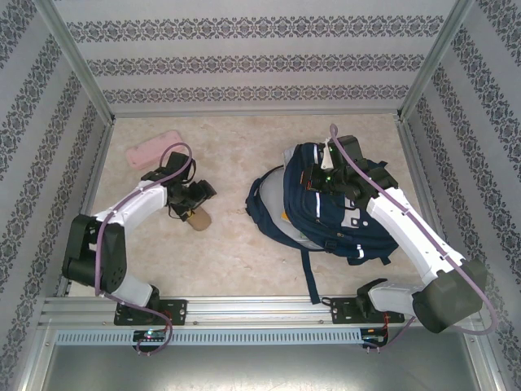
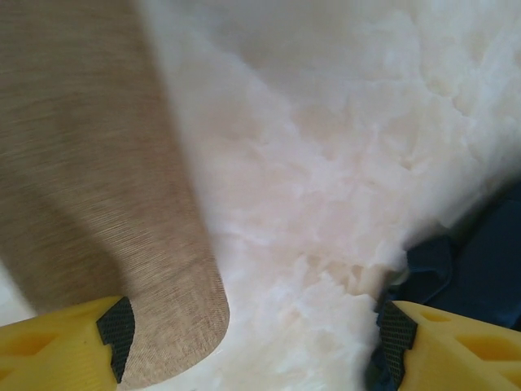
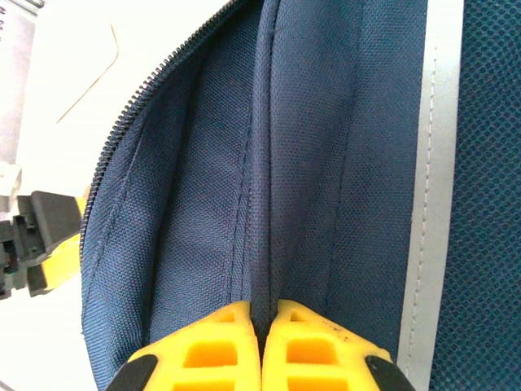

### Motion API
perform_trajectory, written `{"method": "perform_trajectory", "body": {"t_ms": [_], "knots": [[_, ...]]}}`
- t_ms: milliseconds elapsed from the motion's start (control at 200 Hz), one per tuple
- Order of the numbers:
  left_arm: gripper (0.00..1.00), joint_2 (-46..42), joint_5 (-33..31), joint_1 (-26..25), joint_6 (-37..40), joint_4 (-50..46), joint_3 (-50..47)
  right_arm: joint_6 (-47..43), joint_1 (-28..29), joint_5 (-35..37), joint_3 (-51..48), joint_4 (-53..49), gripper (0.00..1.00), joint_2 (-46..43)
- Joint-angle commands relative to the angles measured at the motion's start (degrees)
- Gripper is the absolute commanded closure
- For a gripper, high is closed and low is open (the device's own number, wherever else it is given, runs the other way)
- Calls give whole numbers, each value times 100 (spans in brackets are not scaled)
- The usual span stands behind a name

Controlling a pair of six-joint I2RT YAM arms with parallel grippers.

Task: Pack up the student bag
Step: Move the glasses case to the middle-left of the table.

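While pinched by right pincer (image 3: pixel 262 316), student bag (image 3: pixel 326 147)

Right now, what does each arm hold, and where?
Right jaws pinch the student bag by a fabric fold beside its zipper; left jaws stand open, holding nothing.

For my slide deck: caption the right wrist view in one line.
Right end effector shut on a fold of the navy student bag, beside its zipper.
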Motion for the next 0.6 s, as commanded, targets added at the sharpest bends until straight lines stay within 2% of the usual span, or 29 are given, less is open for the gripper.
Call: {"method": "perform_trajectory", "body": {"t_ms": [0,225,460,594], "knots": [[18,-324,-721,-26,-10,-852,185,-16,125,-228,17,619,100,-94],[11,149,-1321,-29,499,-1177,316,-21,132,-267,93,634,100,-22],[9,1238,-1355,-30,1575,-1158,675,-2,122,-231,30,596,100,-96],[11,1642,-1245,-31,1934,-1095,735,10,122,-193,-8,580,100,-141]]}}
